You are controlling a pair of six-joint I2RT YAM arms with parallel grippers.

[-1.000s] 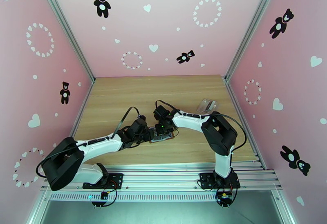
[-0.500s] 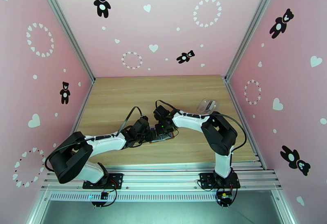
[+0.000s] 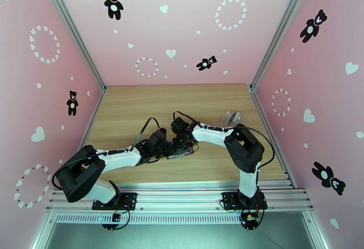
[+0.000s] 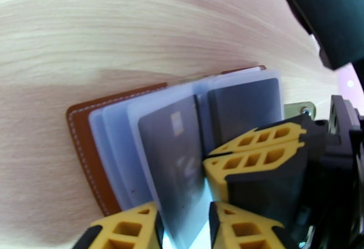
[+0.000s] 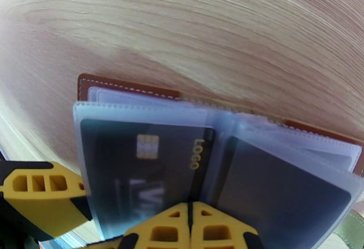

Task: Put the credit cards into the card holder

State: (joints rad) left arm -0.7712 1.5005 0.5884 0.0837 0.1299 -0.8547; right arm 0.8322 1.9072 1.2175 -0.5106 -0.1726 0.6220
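The brown card holder [image 4: 84, 141] lies open on the table [image 3: 136, 109], its greyish pockets fanned out. A dark credit card [image 4: 175, 154] with a chip and pale "LOGO" print [image 5: 145, 163] sits in the left pocket. My left gripper [image 4: 184, 216] is shut on that card, one yellow finger against each long edge. A second dark card [image 5: 282, 191] lies in the right pocket [image 4: 243, 104]. My right gripper [image 5: 191, 220] is shut, its tips pressing on the pockets near the fold. In the top view both grippers, left [image 3: 166, 148] and right [image 3: 182, 143], meet over the holder [image 3: 187, 152].
A clear plastic case [image 3: 230, 117] sits at the right, behind the right arm's elbow. Pink walls enclose the table on three sides. Bare wood stretches behind and left of the holder.
The left arm has shifted right and forward, bringing its gripper closer in over the holder, and its jaws have narrowed onto the card. The right arm has not moved.
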